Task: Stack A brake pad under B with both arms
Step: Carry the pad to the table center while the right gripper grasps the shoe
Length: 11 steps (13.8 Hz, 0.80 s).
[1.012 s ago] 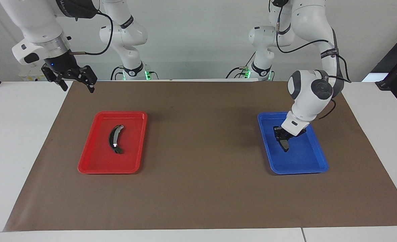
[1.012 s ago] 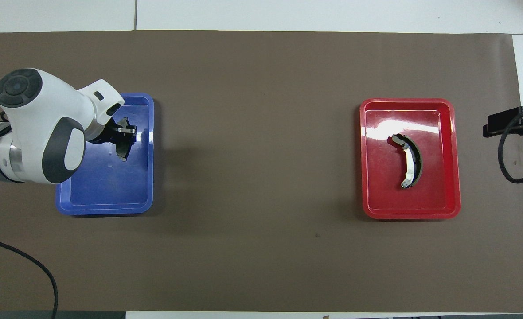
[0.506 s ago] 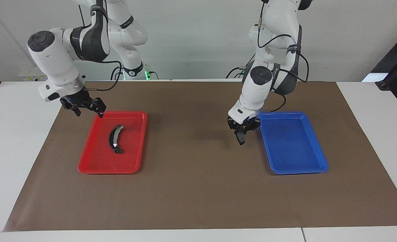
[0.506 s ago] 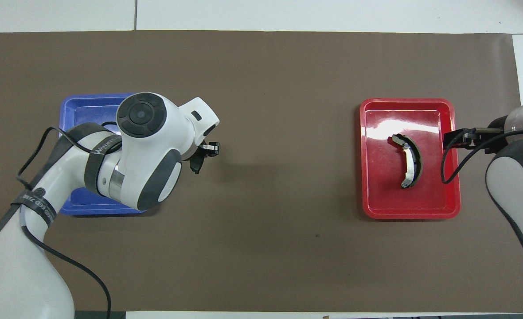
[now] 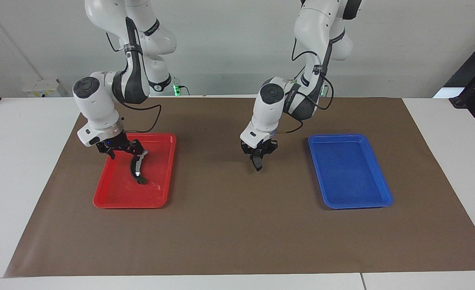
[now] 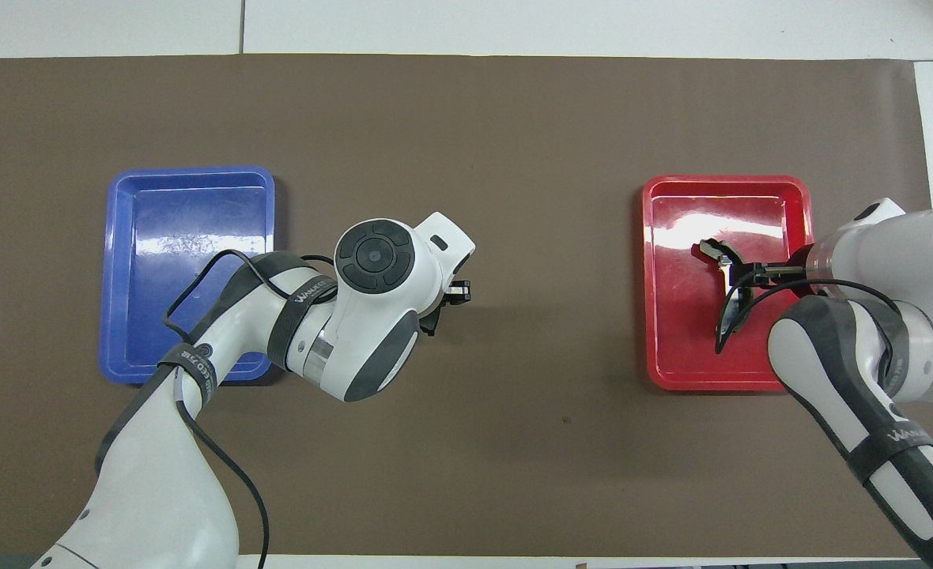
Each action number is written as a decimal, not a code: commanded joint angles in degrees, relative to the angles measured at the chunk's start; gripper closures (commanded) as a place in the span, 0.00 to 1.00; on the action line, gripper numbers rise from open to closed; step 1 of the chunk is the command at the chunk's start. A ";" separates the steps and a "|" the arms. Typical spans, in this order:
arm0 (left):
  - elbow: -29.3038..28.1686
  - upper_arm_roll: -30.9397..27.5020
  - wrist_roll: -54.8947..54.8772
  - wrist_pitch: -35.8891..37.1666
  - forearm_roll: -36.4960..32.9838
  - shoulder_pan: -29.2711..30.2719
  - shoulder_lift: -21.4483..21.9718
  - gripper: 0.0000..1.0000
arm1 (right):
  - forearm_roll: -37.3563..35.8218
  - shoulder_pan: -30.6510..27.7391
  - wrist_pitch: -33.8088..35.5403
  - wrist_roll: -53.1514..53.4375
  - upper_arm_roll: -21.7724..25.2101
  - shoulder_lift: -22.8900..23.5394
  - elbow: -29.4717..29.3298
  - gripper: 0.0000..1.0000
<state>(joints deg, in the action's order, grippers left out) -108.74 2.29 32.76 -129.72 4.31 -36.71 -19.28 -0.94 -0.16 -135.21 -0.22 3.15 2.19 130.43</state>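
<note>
My left gripper (image 5: 257, 156) is shut on the small dark-grey brake pad (image 5: 257, 164), which hangs from its fingers just above the brown mat (image 5: 237, 233) between the two trays. In the overhead view the left gripper (image 6: 447, 299) shows under its wrist, and the pad is mostly hidden. The long black crescent shoe B (image 5: 137, 170) with its silvery tip lies in the red tray (image 5: 116, 195). My right gripper (image 5: 125, 150) is open, low over the shoe's middle. In the overhead view the right gripper (image 6: 751, 273) covers the middle of the shoe (image 6: 712, 250).
An empty blue tray (image 5: 354, 193) sits on the mat toward the left arm's end of the table, also seen in the overhead view (image 6: 190, 205). The red tray (image 6: 688, 363) sits toward the right arm's end. The right arm's cable loops over the red tray.
My left gripper lifted the brake pad out of the blue tray and carried it toward the mat's middle. My right gripper came down from high above to low over the shoe in the red tray.
</note>
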 commanded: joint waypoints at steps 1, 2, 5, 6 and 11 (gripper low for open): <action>2.22 -0.88 0.64 -2.45 1.05 -1.43 -3.12 0.99 | 1.29 -0.37 -2.77 -4.34 -0.16 1.24 1.41 0.00; 2.22 -0.97 0.81 -2.81 1.05 -1.78 -3.65 0.99 | 1.29 -0.37 -2.77 -4.35 -0.16 1.41 1.49 0.00; 2.04 -0.97 0.64 -2.73 1.05 -1.96 -3.66 0.82 | 1.47 -0.37 -4.26 -5.05 -0.25 3.78 1.84 0.00; 2.13 -0.97 0.55 -2.82 0.96 -1.88 -3.66 0.40 | 1.81 -0.37 -4.36 -5.66 -0.34 3.88 1.76 0.00; 1.78 -1.67 -0.24 2.35 0.87 -0.21 0.63 0.00 | 4.19 -0.28 -5.59 -7.60 -0.51 4.67 1.93 0.00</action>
<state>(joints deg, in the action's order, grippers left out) -106.74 1.60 32.91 -131.17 4.58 -37.33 -22.05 1.40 -0.16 -139.57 -5.60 3.04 6.61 131.75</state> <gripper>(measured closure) 0.070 0.000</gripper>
